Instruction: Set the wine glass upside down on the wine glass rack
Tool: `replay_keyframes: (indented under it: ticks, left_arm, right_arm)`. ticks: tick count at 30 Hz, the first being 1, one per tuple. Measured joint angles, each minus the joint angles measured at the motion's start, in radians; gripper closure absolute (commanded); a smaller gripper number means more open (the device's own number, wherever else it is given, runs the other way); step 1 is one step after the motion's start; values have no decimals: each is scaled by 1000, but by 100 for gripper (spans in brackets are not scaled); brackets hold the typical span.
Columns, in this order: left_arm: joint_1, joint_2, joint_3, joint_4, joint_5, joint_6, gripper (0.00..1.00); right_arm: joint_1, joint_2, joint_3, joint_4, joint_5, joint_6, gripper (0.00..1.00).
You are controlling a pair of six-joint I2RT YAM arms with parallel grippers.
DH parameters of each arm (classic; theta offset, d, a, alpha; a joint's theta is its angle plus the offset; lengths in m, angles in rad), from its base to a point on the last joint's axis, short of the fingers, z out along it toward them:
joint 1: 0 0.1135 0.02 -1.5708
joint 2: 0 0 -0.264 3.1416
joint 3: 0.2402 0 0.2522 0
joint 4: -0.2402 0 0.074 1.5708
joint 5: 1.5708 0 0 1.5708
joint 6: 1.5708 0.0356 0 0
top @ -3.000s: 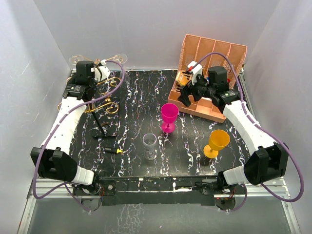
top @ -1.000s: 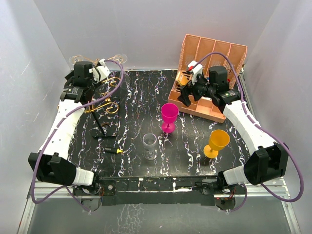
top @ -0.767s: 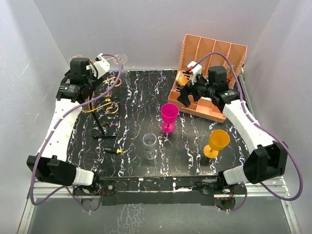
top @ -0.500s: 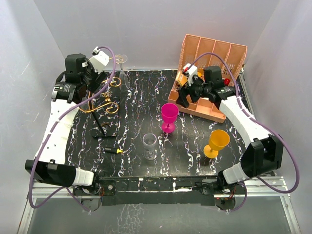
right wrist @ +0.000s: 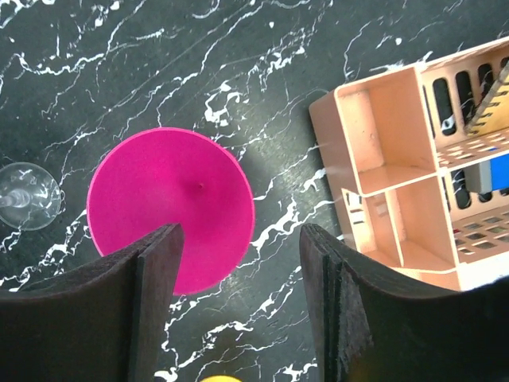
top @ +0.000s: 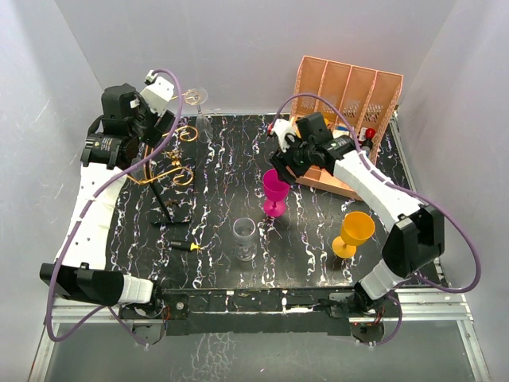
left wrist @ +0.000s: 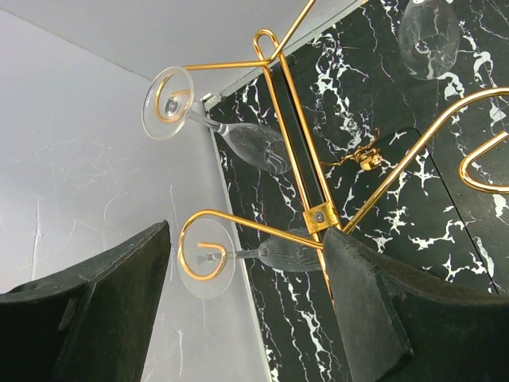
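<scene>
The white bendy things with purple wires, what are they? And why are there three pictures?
They are two robot arms, each ending in a two-finger gripper. The big picture looks down on the black table. The other two come from cameras on the wrists; the dark shapes are the grippers' own fingers. On the table stand a pink glass, an orange glass, a clear glass, a gold wire rack and a salmon-pink organiser. Other clear glasses hang upside down on the rack. The left gripper is open by the rack, the right gripper open above the pink glass. Neither holds anything.
</scene>
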Motion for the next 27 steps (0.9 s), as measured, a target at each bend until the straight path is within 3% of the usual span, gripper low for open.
replay_keyframes:
  ticks: [9, 16, 25, 27]
  left_arm:
    - [0, -3, 0, 1, 2, 0, 24]
    - [1, -20, 0, 0, 4, -2, 23]
    - [2, -21, 0, 2, 4, -55, 20]
    - [6, -21, 0, 2, 10, -82, 14]
  right_arm:
    - [43, 74, 26, -48, 92, -1, 59]
    - [56, 83, 39, -61, 97, -3, 91]
    - [58, 83, 67, -73, 80, -6, 92]
    - [56, 82, 102, -74, 65, -8, 92]
